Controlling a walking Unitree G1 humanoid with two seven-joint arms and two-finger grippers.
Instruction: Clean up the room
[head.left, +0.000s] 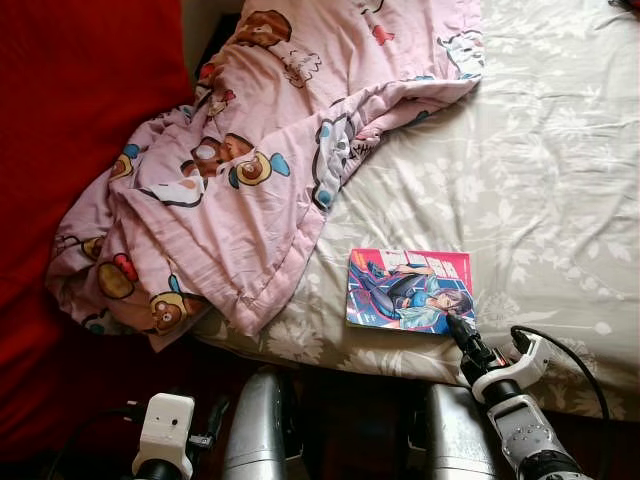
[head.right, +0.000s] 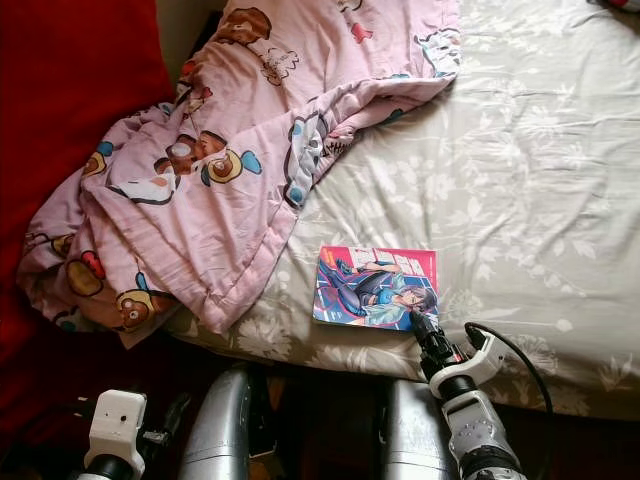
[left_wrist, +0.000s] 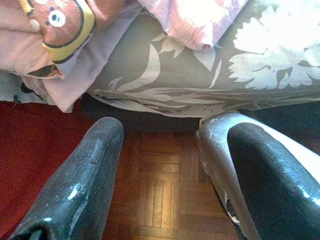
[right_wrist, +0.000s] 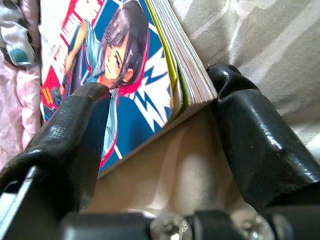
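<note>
Manga book (head.left: 409, 290), one only, lies flat near the bed's (head.left: 560, 180) front edge on the floral sheet, bare sheet around it to the far side and the right. Right claw (right_wrist: 165, 115) sits at the book's near right corner, fingers spread wide, one over the cover, the other against the page edges. A rumpled pink cartoon quilt (head.left: 240, 170) spills over the bed's left edge. Left claw (left_wrist: 165, 175) hangs wide open above parquet floor (left_wrist: 160, 190).

Floral-sheeted bed (head.left: 540, 150), parquet floor (left_wrist: 160, 195)
</note>
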